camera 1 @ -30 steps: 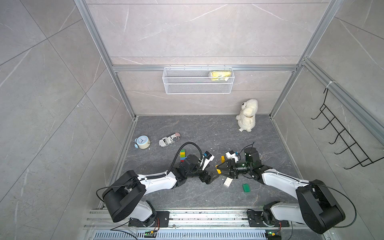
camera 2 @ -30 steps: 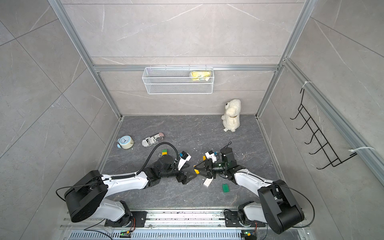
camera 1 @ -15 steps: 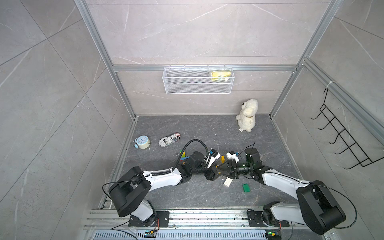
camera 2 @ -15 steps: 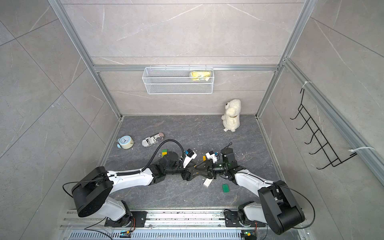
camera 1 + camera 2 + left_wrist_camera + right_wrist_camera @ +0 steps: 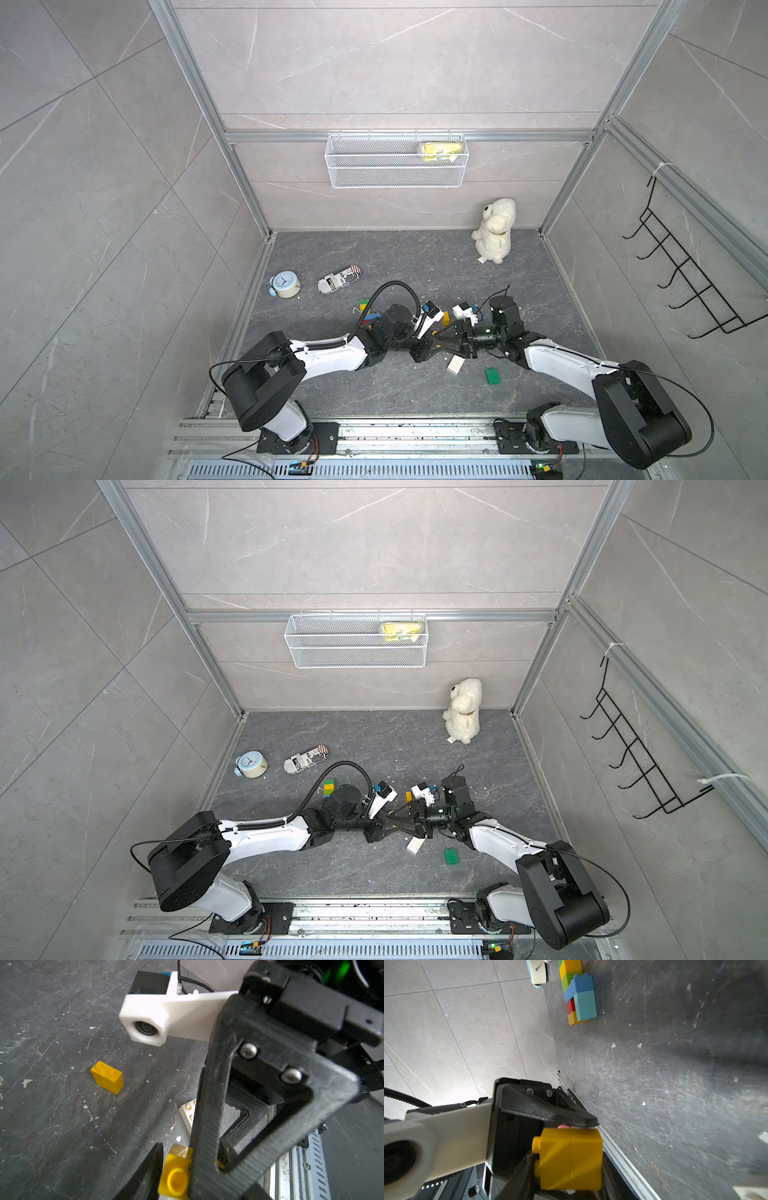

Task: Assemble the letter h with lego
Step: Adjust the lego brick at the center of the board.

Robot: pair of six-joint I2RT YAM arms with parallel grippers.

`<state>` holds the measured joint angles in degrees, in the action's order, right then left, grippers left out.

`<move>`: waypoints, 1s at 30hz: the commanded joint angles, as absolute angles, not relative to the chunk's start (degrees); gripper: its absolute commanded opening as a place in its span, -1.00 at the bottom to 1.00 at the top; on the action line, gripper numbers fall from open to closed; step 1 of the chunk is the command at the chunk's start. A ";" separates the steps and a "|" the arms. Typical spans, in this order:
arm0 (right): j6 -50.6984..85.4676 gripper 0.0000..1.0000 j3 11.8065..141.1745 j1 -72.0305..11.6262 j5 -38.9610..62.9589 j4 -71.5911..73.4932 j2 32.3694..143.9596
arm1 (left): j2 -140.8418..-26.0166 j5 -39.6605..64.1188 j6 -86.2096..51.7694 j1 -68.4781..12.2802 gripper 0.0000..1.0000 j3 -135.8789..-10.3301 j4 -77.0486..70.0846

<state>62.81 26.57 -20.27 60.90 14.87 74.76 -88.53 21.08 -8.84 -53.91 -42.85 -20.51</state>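
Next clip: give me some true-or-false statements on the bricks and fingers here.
1. The left gripper and right gripper both have fingers on the yellow lego between them. True.
2. The green plate is stacked on the white brick. False: they lie apart on the floor.
3. A multicoloured brick stack lies on the floor. True.
4. The plush toy lies beside the clock. False: it sits by the far wall, away from it.

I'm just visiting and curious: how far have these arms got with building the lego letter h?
Partly done: a multicoloured stack of joined bricks lies on the table. In hand: the left gripper and right gripper both clamp a yellow block between them. To do: that block probably has to join the stack, and a yellow brick, a white brick and a green piece lie loose.
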 commanded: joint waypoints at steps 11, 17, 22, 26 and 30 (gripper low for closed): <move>55.36 0.32 27.99 -20.38 57.63 6.92 71.69 | -86.67 15.20 -6.48 -54.89 -0.39 -43.72 -20.03; 54.33 0.57 28.47 -20.36 55.70 4.88 70.59 | -86.44 14.53 -6.17 -54.84 -0.46 -43.53 -18.75; 49.90 0.69 30.46 -20.21 48.29 -4.06 65.26 | -86.18 11.15 -4.97 -54.84 -0.52 -42.24 -17.35; 43.11 0.78 33.60 -19.95 32.36 -18.42 56.70 | -89.02 8.81 -4.09 -54.90 -0.56 -43.08 -15.81; 40.44 0.78 32.97 -19.79 21.73 -23.72 51.46 | -93.12 8.36 -3.56 -54.85 -0.56 -44.94 -15.23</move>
<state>45.32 32.62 -20.12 33.91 -14.26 53.58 -90.61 10.13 -5.82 -54.87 -42.83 -16.14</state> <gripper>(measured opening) 0.889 0.356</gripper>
